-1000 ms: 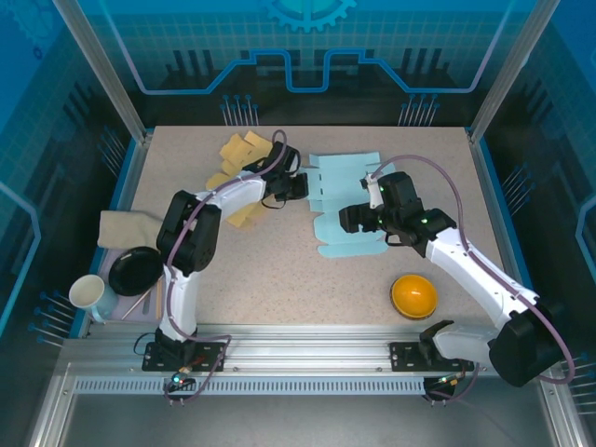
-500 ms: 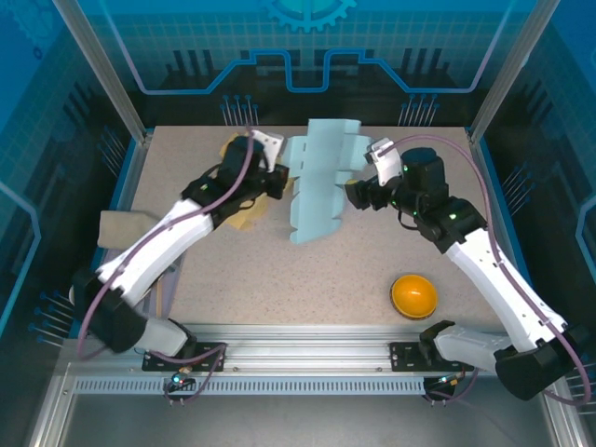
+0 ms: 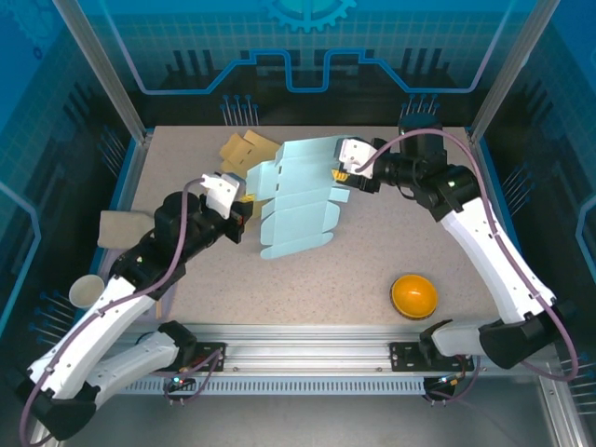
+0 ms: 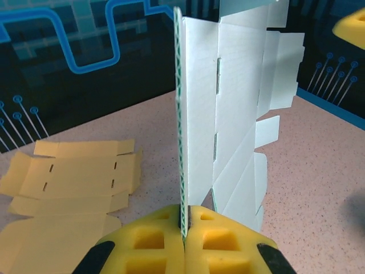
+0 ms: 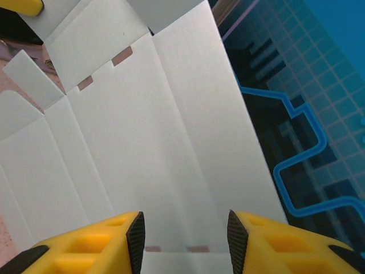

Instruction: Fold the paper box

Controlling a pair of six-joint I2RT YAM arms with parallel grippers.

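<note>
Blue-lit panels all round, a speckled bench [image 3: 279,289] below, and we start on the left. A cup [image 3: 84,291] peeks out beside the left arm, its rim in full view, with a tan cloth [image 3: 119,226] just beyond it. Your left claw [image 4: 183,222] is clamped right down on the near edge of the paper box [image 3: 298,196], the pale blue blank showing edge-on between the pads. Spare yellow blanks [image 3: 244,149] lie flat at the back left. The blue blank is held up and tilted, spanning between the two arms. On the right, your right claw [image 5: 183,231] has its pads partway apart with the sheet's broad face showing between them, and I see no pinch. An orange dome [image 3: 413,295] sits well clear at the front right.

To do this well, I'd seat that right claw on one panel beside a crease before you bend. Hold the left grip firm and fold along the scored line, not across the tabs.

Hard to call: whether the right pads touch the paper, and whether the blank's lower corner rests on the bench.
</note>
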